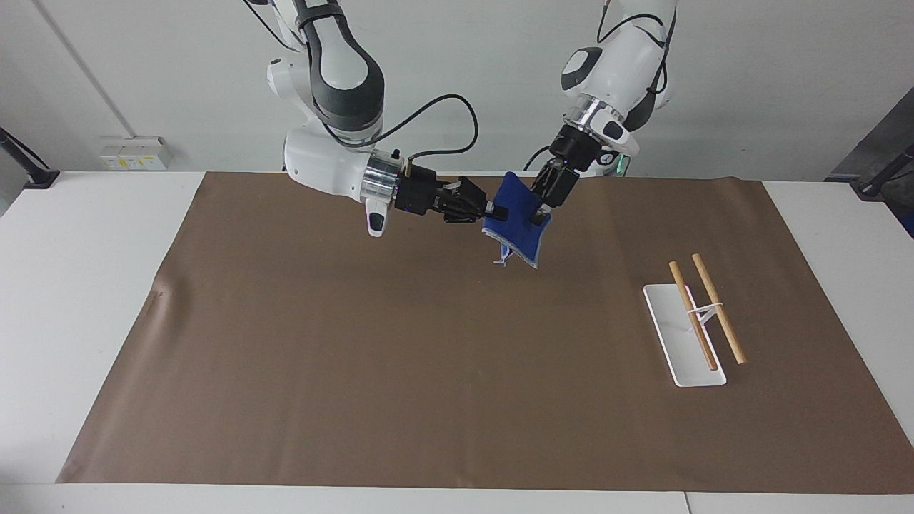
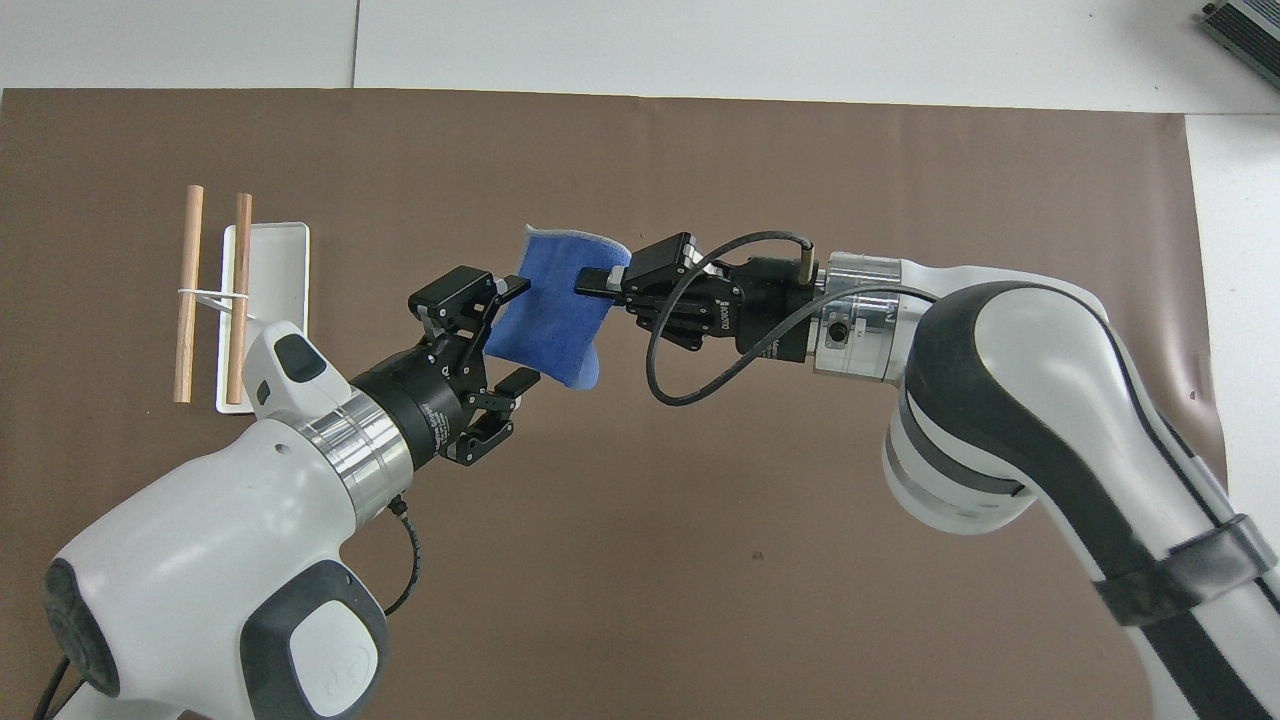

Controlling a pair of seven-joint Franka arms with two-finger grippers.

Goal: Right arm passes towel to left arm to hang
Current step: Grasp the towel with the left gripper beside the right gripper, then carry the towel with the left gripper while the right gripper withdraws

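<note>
We see the right gripper clamped shut on the towel, its fingertips pinching one edge of the blue cloth so that the rest hangs up in the air over the brown mat, clear of its surface. In the overhead view the same gripper bites the towel at the edge toward the right arm's end of the table, and the cloth sags in a soft fold below the pinch, its pale grey edging showing along the top and a lower corner (a loose thread or tag dangles from the bottom in the facing view). We find the left gripper at the towel's other edge with its jaws spread wide: one fingertip lies at the upper part of that edge and the other fingertip sits lower, by the drooping corner, so the cloth's edge lies between them. We cannot tell whether either finger actually touches the fabric. In the facing view the left gripper comes down slantwise onto the top of the towel from the left arm's base. Moving outward, toward the left arm's end of the table, the white tray lies on the mat well apart from the towel, with two wooden rods raised over it side by side.
</note>
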